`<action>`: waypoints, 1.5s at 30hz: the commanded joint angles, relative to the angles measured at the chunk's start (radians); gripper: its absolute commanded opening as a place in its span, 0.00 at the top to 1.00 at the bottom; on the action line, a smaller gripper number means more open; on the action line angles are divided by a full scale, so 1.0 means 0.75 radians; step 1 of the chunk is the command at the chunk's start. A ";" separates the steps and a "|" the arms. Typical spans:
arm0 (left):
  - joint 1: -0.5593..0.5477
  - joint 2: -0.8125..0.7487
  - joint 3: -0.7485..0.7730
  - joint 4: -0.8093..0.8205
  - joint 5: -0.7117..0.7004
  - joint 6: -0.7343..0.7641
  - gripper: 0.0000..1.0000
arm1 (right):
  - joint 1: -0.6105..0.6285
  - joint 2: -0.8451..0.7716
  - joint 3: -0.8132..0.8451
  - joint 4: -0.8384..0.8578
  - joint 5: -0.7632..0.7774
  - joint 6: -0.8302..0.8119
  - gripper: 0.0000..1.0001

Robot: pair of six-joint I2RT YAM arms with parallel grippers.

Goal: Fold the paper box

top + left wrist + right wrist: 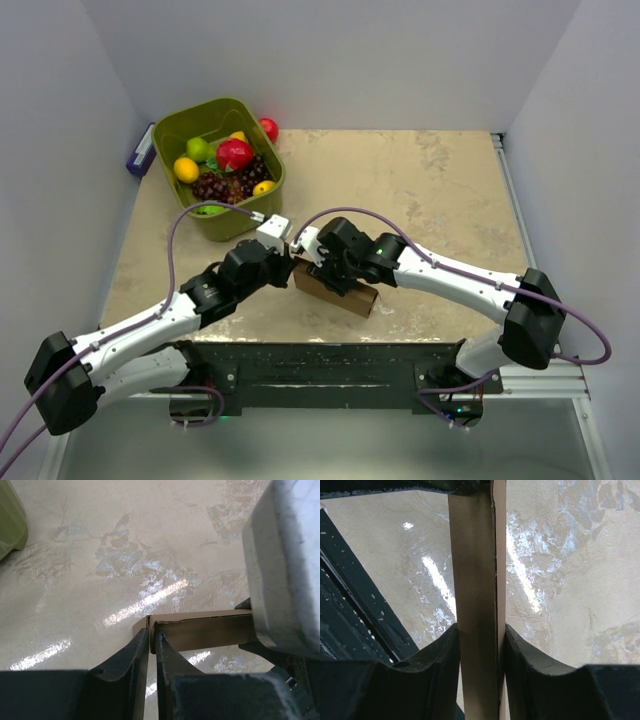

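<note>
1. A mottled beige bench (440, 200), glossy under the lights, sits boxed in by plain pale walls (330, 60); a black mounting plate (320, 362) runs along its near edge.
2. An olive-green bin (248, 218) stands at the far left corner, filled with fruit: a red apple (235, 154), a lemon (186, 169), a green fruit (198, 149) and dark grapes (225, 185).
3. Another red fruit (269, 128) lies just behind the bin.
4. The paper box (350, 297), a brown folded blank, is held up over the bench's front centre, between the two arms.
5. The right hand (480, 630) clamps an upright cardboard panel between both fingers.
6. The left hand (151, 632) is narrow, its tips at the box's end; whether they pinch it cannot be told.
</note>
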 commanded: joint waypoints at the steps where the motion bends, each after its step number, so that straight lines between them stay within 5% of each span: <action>1: 0.008 0.004 0.039 0.012 -0.021 -0.003 0.89 | -0.003 -0.021 -0.010 -0.017 0.012 -0.024 0.98; 7: 0.006 0.012 0.037 0.042 0.032 -0.040 0.96 | -0.003 -0.015 -0.014 -0.017 0.014 -0.024 0.98; 14: 0.006 0.006 0.049 0.050 0.036 -0.053 0.85 | -0.003 -0.017 -0.012 -0.020 0.012 -0.022 0.99; 21: 0.006 0.010 0.053 0.040 0.028 -0.042 1.00 | -0.003 -0.019 -0.012 -0.019 0.012 -0.024 0.99; 35: 0.004 0.018 0.045 0.055 0.052 -0.052 1.00 | -0.003 -0.023 -0.014 -0.015 0.016 -0.022 0.99; 41: 0.004 0.010 0.074 0.038 0.030 -0.061 0.54 | -0.005 -0.029 -0.014 -0.017 0.016 -0.020 0.99; 45: 0.004 -0.002 0.090 0.028 -0.003 -0.053 0.49 | -0.005 -0.025 -0.014 -0.015 0.016 -0.020 0.99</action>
